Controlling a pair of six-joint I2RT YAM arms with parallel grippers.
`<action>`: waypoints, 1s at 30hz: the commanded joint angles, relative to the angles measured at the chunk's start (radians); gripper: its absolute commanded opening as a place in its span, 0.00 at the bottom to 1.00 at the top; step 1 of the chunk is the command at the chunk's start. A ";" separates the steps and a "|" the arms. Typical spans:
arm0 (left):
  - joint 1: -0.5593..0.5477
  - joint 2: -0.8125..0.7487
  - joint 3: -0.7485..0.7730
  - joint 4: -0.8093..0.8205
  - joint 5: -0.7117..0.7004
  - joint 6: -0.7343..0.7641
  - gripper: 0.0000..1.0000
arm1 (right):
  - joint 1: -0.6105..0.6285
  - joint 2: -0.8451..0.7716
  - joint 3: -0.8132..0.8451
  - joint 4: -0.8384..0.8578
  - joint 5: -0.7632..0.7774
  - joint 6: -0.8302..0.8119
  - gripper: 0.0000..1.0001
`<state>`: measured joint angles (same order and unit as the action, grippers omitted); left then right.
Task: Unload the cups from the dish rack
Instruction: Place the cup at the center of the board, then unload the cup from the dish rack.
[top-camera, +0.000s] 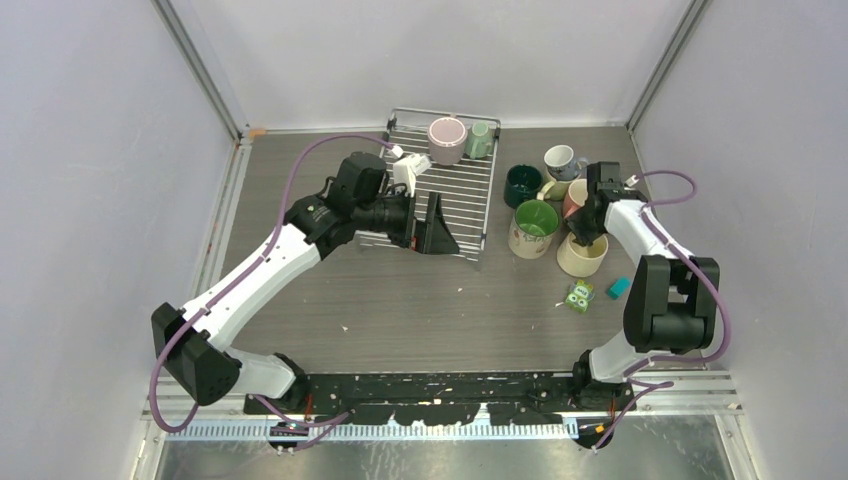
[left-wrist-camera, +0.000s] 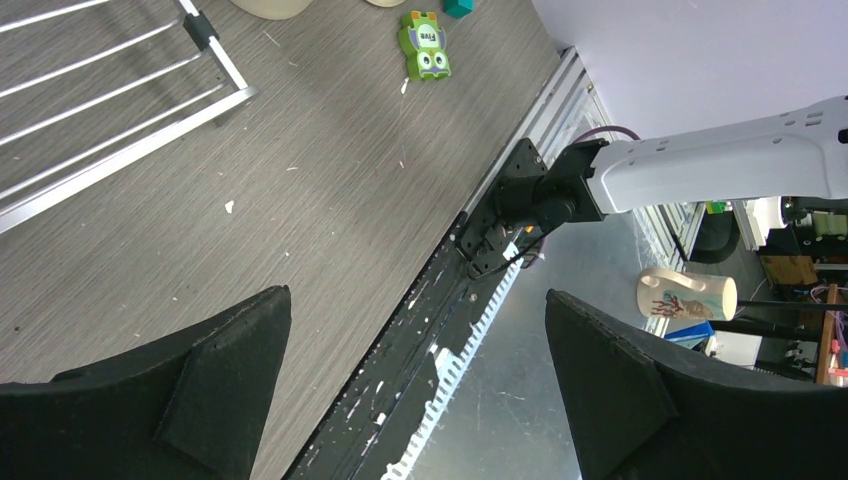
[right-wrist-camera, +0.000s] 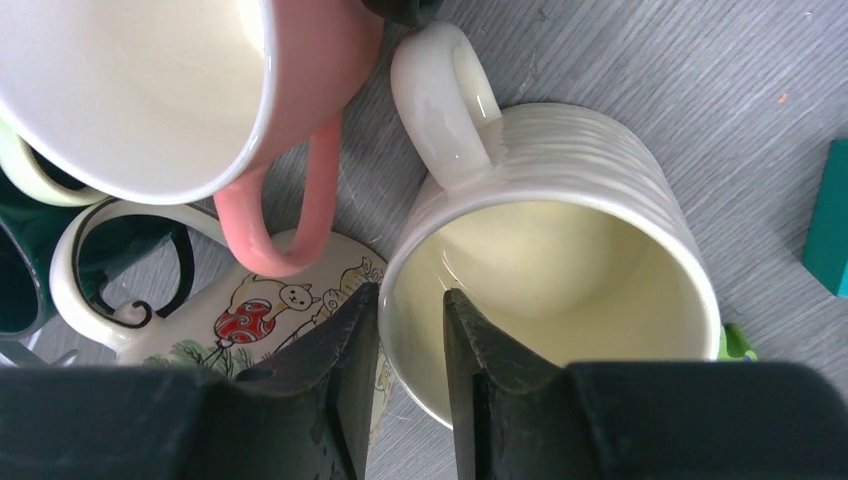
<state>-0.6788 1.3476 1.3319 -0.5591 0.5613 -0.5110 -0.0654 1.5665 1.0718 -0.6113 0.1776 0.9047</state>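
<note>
The dish rack (top-camera: 455, 205) lies at the back middle, with a mauve cup (top-camera: 447, 140) and a pale green cup (top-camera: 480, 140) on its far end. Its corner shows in the left wrist view (left-wrist-camera: 120, 130). My left gripper (top-camera: 436, 234) hangs open and empty over the rack's near edge, and its wrist view (left-wrist-camera: 417, 295) shows nothing between the jaws. My right gripper (top-camera: 586, 238) is opening around the rim of a cream ribbed cup (top-camera: 582, 256) standing on the table. In the right wrist view (right-wrist-camera: 411, 292) one finger is inside the cream cup (right-wrist-camera: 580, 160) and one outside.
Right of the rack stand a dark teal cup (top-camera: 522, 185), a white and blue cup (top-camera: 563, 162), a green-lined cat cup (top-camera: 533, 228) and a salmon pink cup (right-wrist-camera: 300, 70). A green toy block (top-camera: 579, 294) and a teal block (top-camera: 618, 288) lie nearer.
</note>
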 joint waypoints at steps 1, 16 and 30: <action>-0.003 -0.014 0.006 0.033 0.014 0.019 1.00 | 0.003 -0.087 0.030 -0.030 0.014 0.008 0.36; -0.002 0.066 0.149 0.028 -0.128 0.000 1.00 | 0.003 -0.297 0.039 -0.129 -0.053 -0.077 0.88; -0.005 0.580 0.664 -0.056 -0.350 0.131 1.00 | 0.065 -0.453 0.053 -0.199 -0.141 -0.126 1.00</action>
<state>-0.6796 1.8160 1.8576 -0.5831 0.3080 -0.4511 -0.0093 1.1694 1.0756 -0.7830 0.0734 0.8059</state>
